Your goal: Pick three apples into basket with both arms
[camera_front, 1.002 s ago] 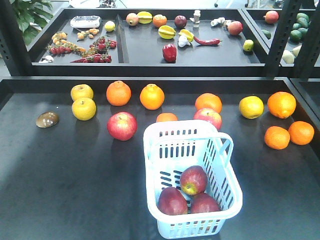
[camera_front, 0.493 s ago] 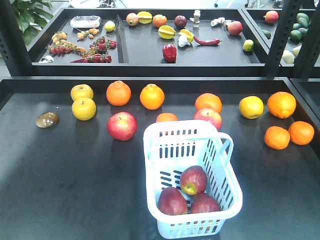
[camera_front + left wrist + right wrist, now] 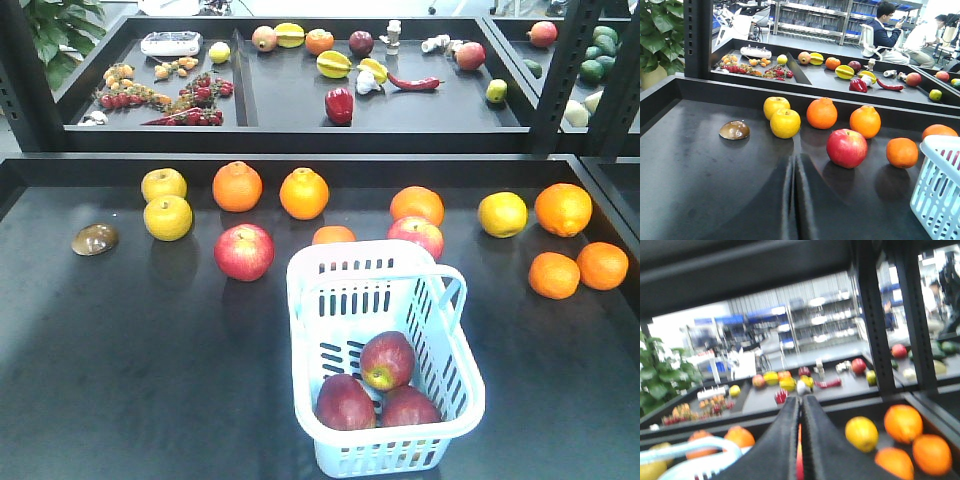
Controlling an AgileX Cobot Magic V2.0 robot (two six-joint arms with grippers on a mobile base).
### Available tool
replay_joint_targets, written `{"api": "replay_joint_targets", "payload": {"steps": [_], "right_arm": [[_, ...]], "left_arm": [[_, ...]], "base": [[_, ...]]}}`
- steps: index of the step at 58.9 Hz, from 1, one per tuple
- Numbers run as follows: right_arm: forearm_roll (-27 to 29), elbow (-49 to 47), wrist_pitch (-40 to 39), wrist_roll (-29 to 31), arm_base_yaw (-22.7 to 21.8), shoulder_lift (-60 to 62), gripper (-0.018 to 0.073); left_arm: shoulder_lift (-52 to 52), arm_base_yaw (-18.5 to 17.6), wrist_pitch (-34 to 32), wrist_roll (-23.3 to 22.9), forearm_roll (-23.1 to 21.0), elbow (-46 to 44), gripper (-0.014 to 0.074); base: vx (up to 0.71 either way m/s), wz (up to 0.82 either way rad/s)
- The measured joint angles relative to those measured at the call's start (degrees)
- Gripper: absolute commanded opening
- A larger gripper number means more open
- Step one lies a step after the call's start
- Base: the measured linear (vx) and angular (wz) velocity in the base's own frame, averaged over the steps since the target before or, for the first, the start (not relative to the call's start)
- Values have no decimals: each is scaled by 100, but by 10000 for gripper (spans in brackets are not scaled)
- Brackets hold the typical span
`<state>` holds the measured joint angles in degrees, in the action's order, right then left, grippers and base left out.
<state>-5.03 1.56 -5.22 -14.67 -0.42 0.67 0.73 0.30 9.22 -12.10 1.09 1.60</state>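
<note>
The pale blue basket (image 3: 440, 300) stands at the front middle of the dark table. Three dark red apples lie inside it: one toward the back (image 3: 387, 360), one front left (image 3: 346, 403) and one front right (image 3: 410, 407). Neither arm shows in the front view. In the left wrist view my left gripper (image 3: 794, 159) is shut and empty, low over bare table, with the basket's corner (image 3: 939, 185) to its right. My right gripper (image 3: 800, 399) is also shut with nothing held, raised above the table; the basket's handle (image 3: 690, 447) lies to its lower left.
Paler red apples (image 3: 244, 252) (image 3: 416, 235) sit behind the basket, among oranges (image 3: 237, 186) (image 3: 304, 193) (image 3: 563, 208) and yellow fruit (image 3: 167, 217) (image 3: 502, 213). A brown shell-like object (image 3: 95, 239) lies far left. A raised rim (image 3: 300, 160) and black posts (image 3: 560, 70) bound the back.
</note>
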Motion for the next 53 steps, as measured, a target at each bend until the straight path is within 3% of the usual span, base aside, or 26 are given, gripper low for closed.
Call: {"api": "replay_joint_targets", "payload": {"steps": [53], "right_arm": [[92,0,273,0,0,0,-5]], "left_arm": [[0,0,0,0,0,0,-6]], "base": [[0,0]]}}
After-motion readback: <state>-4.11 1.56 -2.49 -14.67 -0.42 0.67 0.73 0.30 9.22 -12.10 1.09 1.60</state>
